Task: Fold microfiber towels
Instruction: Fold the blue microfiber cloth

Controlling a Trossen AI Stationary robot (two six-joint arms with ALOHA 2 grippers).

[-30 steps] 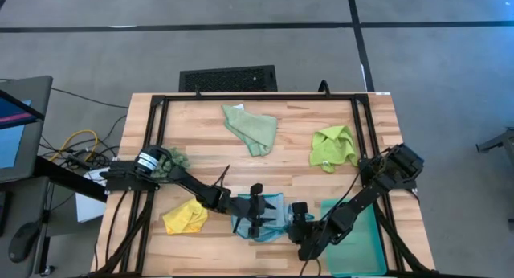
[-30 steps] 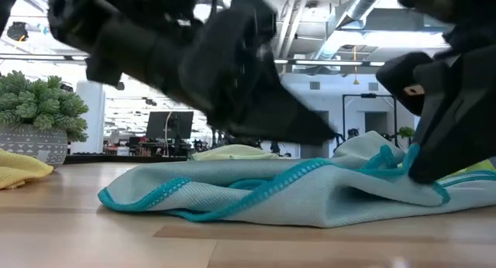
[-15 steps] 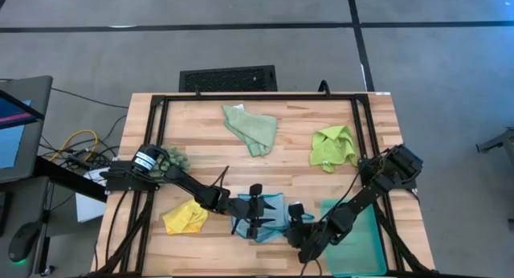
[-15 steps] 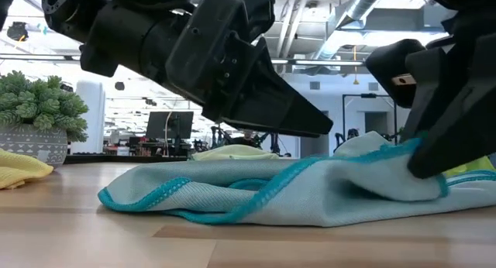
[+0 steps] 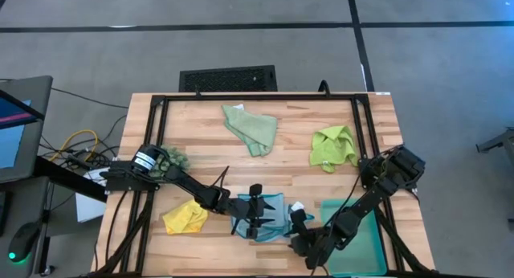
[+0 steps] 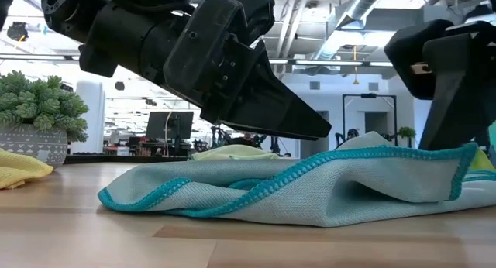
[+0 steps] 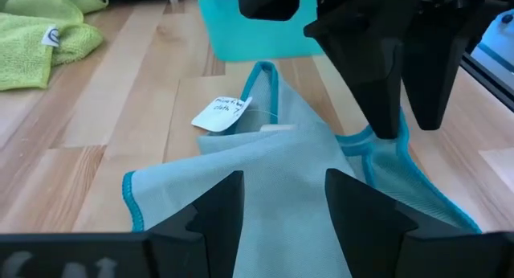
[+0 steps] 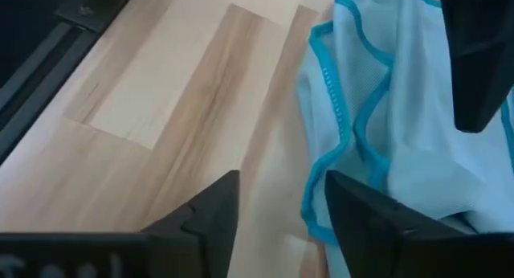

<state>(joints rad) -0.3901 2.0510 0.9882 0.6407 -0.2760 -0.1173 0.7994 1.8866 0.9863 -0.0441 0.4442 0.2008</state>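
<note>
1. Four towels are on your table: the blue towel (image 5: 265, 216) lies crumpled at the near edge, between your two grippers.
2. Your left gripper (image 5: 255, 210) hangs over the blue towel with its fingers (image 7: 217, 210) apart, clamped on nothing; in the low view it sits just above the cloth.
3. Your right gripper (image 5: 297, 230) is at the towel's right end, fingers (image 8: 213, 206) spread and empty, bare wood and the towel's teal hem ahead of them.
4. Look right of that gripper: the teal tray (image 5: 361, 238) sits at the near right corner.
5. Your yellow towel (image 5: 185, 218) is bunched near left, well apart from the blue one.
6. Far side: the sage towel (image 5: 251, 128) lies centre, the lime towel (image 5: 333, 147) to its right.
7. A white tag (image 7: 221, 113) lies on the blue towel's edge.
</note>
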